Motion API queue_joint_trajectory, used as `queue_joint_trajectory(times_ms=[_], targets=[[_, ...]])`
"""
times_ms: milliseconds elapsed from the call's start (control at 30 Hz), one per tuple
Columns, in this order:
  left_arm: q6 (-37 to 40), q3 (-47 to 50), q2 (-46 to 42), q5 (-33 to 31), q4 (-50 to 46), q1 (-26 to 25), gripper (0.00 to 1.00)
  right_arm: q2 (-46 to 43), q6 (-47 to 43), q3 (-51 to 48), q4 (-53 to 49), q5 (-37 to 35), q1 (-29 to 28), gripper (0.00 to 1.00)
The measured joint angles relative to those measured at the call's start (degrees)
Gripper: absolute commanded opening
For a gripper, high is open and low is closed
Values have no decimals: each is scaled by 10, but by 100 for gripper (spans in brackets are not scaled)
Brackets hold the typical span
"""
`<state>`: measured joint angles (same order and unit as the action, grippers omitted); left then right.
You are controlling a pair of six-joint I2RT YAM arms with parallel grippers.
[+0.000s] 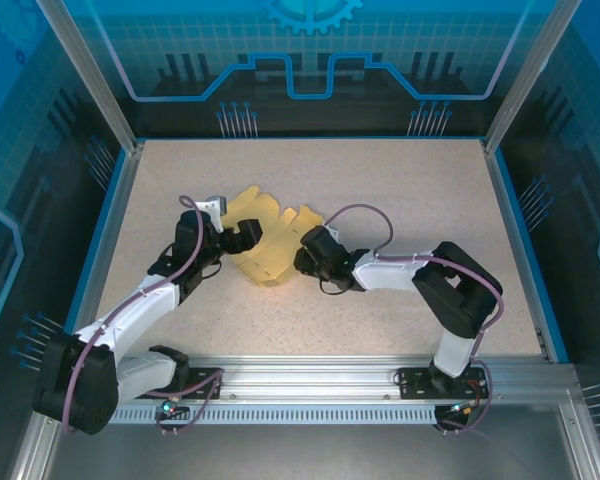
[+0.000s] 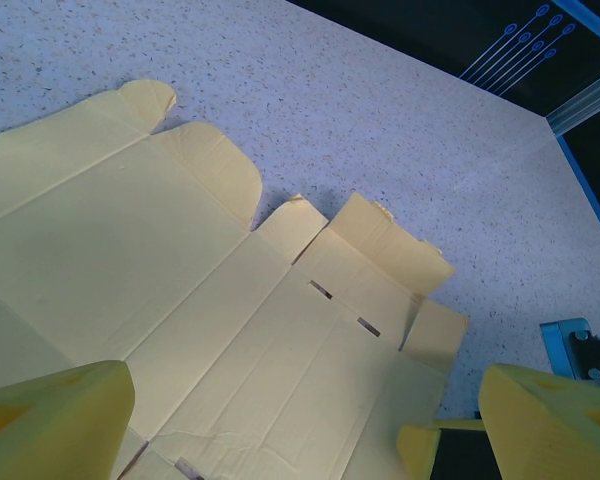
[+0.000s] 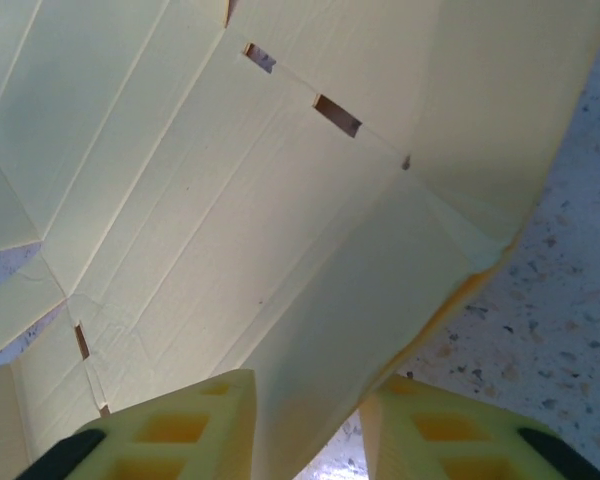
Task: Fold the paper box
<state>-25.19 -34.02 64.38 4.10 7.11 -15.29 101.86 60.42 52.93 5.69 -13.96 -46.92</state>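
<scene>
Right gripper [image 3: 310, 392]: drawn narrow, yellow fingers [image 3: 180, 428] on either side of a lifted flap [image 3: 480, 130] of the paper box [image 3: 230, 200]. Card flat against one finger, a sliver of speckled surface showing beside the other. Cannot tell whether truly pinched. Just beyond the fingers, creased panels, two small slots [image 3: 337, 115] along a fold, and further flaps spreading toward the far edge of the wrist view.

Left gripper [image 2: 300, 385]: spread wide and empty, poised over the opposite side of the paper box, one finger at each lower corner of its wrist view. Beneath it, the paper box unfolded and lying open as a die-cut piece, with rounded flaps toward the far side and a short flap standing slightly up near the slots.

From above: pale yellow paper box a little left of the middle of the table [image 1: 400, 180], mostly flat, lying between the two grippers. Left one over its left part, right one at its right edge. Both arms bent inward from the near rail [image 1: 310, 378].
</scene>
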Motion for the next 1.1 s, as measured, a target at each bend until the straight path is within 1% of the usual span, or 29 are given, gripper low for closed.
queue_joint_trajectory(times_ms=[133,267,333,400,533,633,700,767,800,900,967,1100], targets=[[0,0,0,0,0,0,91,6,9,0,23,-6,5,26],[0,0,0,0,0,0,91,20,17,0,47,-8,10,19],[0,0,0,0,0,0,91,27,20,0,59,-10,12,12],[0,0,-2,-2,0,0,91,28,19,0,66,-14,17,8],[-4,0,-12,-5,0,0,90,22,-7,0,85,-12,32,3],[-4,0,-22,-11,1,0,90,-5,-64,0,84,1,54,0],[-3,-2,-26,-13,5,0,90,-36,-114,0,82,22,76,0],[10,-12,-26,-11,7,0,89,-72,-168,2,75,58,105,0],[21,-20,-26,-6,9,0,86,-89,-196,7,68,82,123,0],[83,-53,-26,19,16,0,85,-124,-288,48,30,163,182,0],[133,-78,-26,40,23,0,85,-139,-349,81,-3,207,210,0],[236,-125,-24,90,26,-2,85,-164,-469,140,-85,282,234,0]])
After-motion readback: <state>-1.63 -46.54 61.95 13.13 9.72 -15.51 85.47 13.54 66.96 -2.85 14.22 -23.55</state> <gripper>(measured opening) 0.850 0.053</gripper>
